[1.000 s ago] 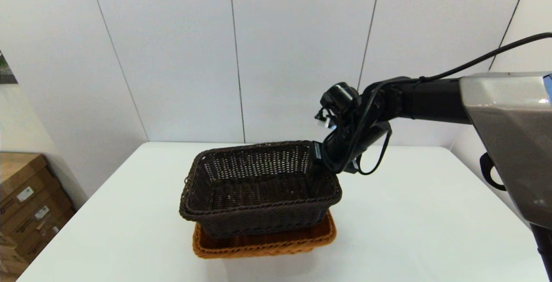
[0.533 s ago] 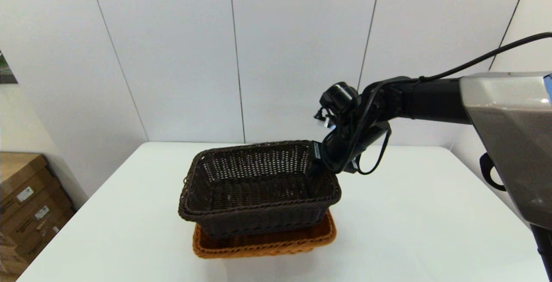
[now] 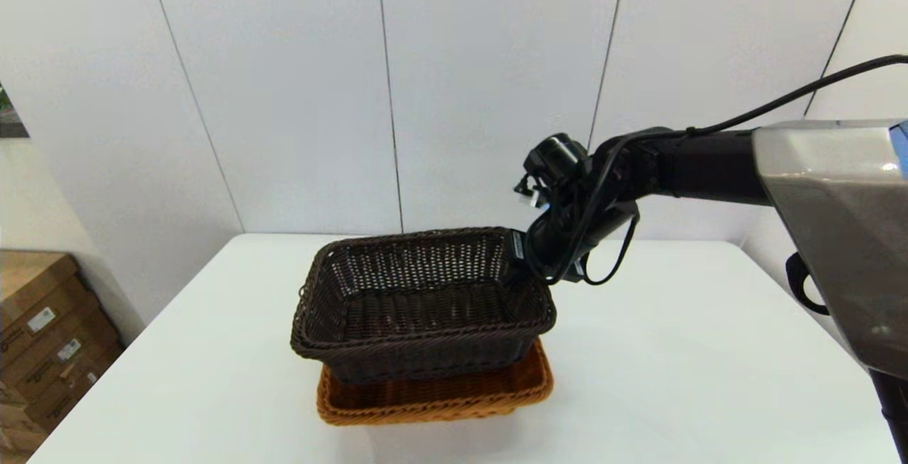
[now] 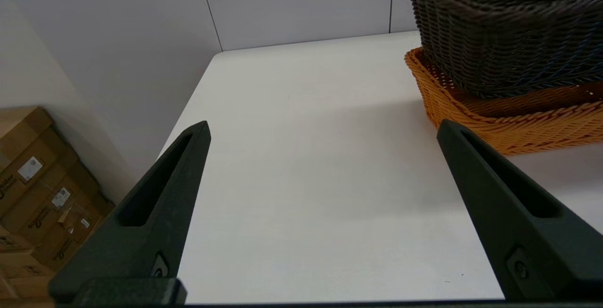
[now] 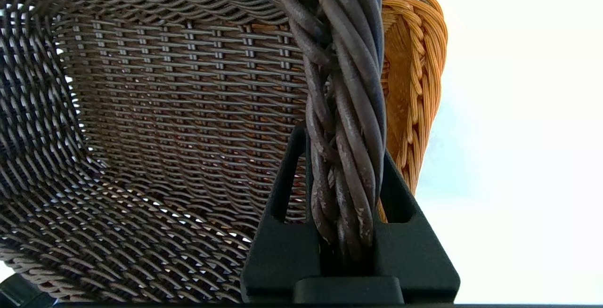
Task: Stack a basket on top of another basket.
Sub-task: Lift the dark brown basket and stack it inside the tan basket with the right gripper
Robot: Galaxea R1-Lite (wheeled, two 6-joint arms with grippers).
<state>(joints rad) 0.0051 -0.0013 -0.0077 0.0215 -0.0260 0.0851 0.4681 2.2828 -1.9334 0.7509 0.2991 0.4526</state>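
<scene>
The dark brown basket (image 3: 418, 304) sits partly inside the orange-tan basket (image 3: 433, 400) near the table's middle. My right gripper (image 3: 521, 265) is shut on the dark basket's far right rim. In the right wrist view its two fingers (image 5: 282, 195) pinch the braided brown rim (image 5: 346, 110), and the orange-tan basket (image 5: 414, 82) shows just behind. My left gripper (image 4: 325, 129) stands open over bare table, left of both baskets; the dark basket (image 4: 509, 30) and the orange-tan basket (image 4: 513, 115) show at that view's far side.
The white table (image 3: 681, 365) runs wide to the right and left of the stack. Cardboard boxes (image 3: 42, 336) stand on the floor beyond the table's left edge. A panelled wall closes the back.
The dark basket has shifted slightly left and back with my right gripper still shut on its rim. The orange-tan basket has stayed put.
</scene>
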